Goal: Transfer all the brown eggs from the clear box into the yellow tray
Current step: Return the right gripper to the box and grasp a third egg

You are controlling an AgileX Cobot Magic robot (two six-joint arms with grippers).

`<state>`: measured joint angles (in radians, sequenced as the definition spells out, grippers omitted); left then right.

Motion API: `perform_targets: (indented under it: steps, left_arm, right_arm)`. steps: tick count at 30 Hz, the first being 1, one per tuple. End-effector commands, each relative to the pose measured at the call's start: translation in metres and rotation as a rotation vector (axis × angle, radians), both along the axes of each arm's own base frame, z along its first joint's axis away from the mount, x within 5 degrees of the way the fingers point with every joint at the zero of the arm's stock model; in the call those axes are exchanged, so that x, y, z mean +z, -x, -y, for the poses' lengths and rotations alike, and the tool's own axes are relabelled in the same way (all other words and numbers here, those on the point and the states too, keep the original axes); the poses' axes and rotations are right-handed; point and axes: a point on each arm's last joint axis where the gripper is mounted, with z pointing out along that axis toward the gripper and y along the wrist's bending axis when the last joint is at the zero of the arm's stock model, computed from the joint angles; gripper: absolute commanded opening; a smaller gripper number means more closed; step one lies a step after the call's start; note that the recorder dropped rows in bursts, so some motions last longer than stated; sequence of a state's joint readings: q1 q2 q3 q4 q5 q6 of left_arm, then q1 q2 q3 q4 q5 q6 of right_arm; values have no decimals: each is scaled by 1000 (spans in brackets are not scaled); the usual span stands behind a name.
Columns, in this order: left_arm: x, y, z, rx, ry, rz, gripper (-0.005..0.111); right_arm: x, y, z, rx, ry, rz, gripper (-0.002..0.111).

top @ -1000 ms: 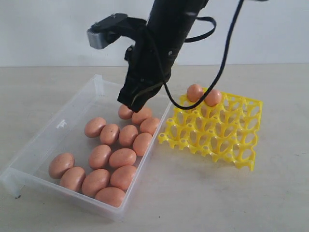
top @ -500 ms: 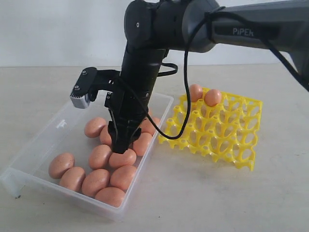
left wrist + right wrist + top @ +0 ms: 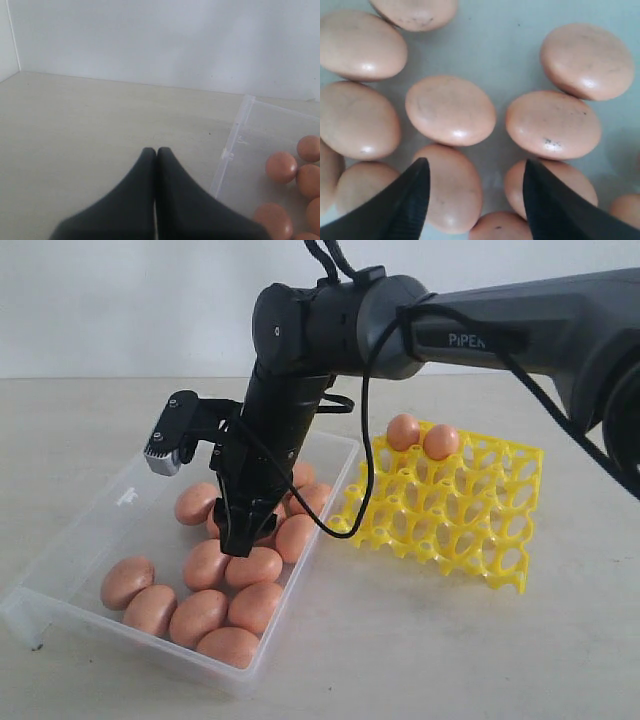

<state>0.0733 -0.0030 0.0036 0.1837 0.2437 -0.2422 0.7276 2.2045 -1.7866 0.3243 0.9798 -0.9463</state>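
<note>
Several brown eggs (image 3: 200,615) lie in the clear box (image 3: 135,490) at the left. Two more brown eggs (image 3: 404,431) (image 3: 440,442) sit in the far cups of the yellow tray (image 3: 470,530), which stands tilted just right of the box. My right gripper (image 3: 240,540) reaches across into the box and hangs low over the middle eggs. In the right wrist view this gripper (image 3: 475,161) is open, its fingertips above two neighbouring eggs (image 3: 452,187) with nothing held. My left gripper (image 3: 156,150) is shut and empty over bare table beside the box (image 3: 232,150).
The right arm (image 3: 330,330) and its cable hang over the far end of the box, close to the tray's left edge. A white wall stands behind the table. Pale tabletop (image 3: 400,650) lies in front of the tray and box.
The right gripper has come down from above the far eggs into the box and shifted toward the front, over the middle eggs. No egg has moved.
</note>
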Motion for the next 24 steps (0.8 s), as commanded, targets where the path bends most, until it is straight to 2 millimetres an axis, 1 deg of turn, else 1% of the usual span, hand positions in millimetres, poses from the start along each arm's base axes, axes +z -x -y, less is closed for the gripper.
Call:
perform_targets:
  steps: [1,4,14,15,18,19,24]
  left_arm:
    - [2,0,0,-8,-5,8,-4]
    - [2,0,0,-8,-5,8,-4]
    - [2,0,0,-8,-6,10,-4]
    - [2,0,0,-8,-6,10,-4]
    - [2,0,0,-8,-6,10,-4]
    - [2,0,0,-8,-6,10,-4]
    - [2,0,0,-7,-5,8,-4]
  right_arm:
    - [-11,-2,-3,-24,2,-20,54]
    - [-16,-2,-3,-54,8,-36,54]
    - [-18,4,1,-85,56,-120,54]
    - [-18,4,1,-83,60,-124,56]
    - [-18,4,2,-80,76,-124,67]
    - [-18,4,2,-80,76,-115,68]
    - [-18,1,2,-93,71,-91,68]
